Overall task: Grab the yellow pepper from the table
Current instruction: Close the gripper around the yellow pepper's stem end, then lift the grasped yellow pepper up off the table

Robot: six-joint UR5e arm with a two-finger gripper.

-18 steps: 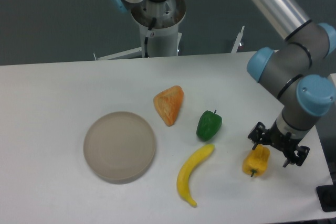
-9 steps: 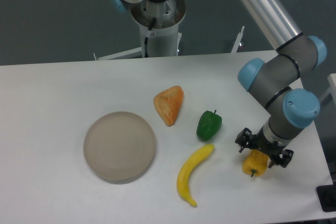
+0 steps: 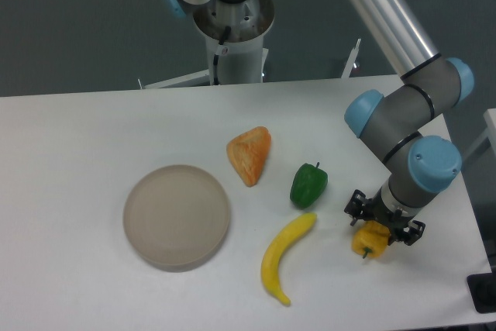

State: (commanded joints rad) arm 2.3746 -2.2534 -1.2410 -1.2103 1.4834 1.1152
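The yellow pepper (image 3: 367,242) lies on the white table (image 3: 93,122) at the front right, its dark stem pointing to the front. My gripper (image 3: 384,221) is right over it, pointing down, and hides its upper part. The two black fingers stand apart, one to the pepper's left and one to its right, wider than the pepper. The jaws are open and I see no grip on the pepper.
A green pepper (image 3: 308,184) and a long yellow banana (image 3: 284,257) lie just left of the yellow pepper. An orange wedge-shaped piece (image 3: 249,154) lies further back. A round grey plate (image 3: 177,215) sits at the left. The table's right edge is close to the gripper.
My gripper has moved left and down, from beside the yellow pepper to right over it. The pepper has shifted slightly to the left.
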